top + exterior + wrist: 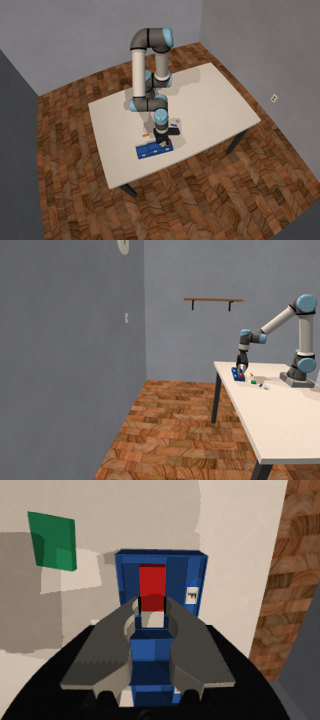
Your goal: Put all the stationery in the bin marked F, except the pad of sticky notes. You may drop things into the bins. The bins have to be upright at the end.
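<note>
My gripper [165, 145] [240, 374] [152, 597] is shut on a red block with a white end, which looks like an eraser [169, 142] [240, 375] [152, 584]. It holds it over the end bin [239, 379] [161, 553], whose label [191, 595] looks like an F. A flat green pad [253, 382] [57, 542] lies beside that bin; the arm hides it in the top view. A small blue item [173, 125] [260, 385], a small grey item [177, 120] [265, 388] and an orange item [145, 135] [251, 374] lie on the table.
Two more blue bins [142, 149] [153, 146] stand upright in a row with the end bin, close to the front edge of the table [206, 108]. Labels show on their front sides. The robot's base [297, 382] stands at the back.
</note>
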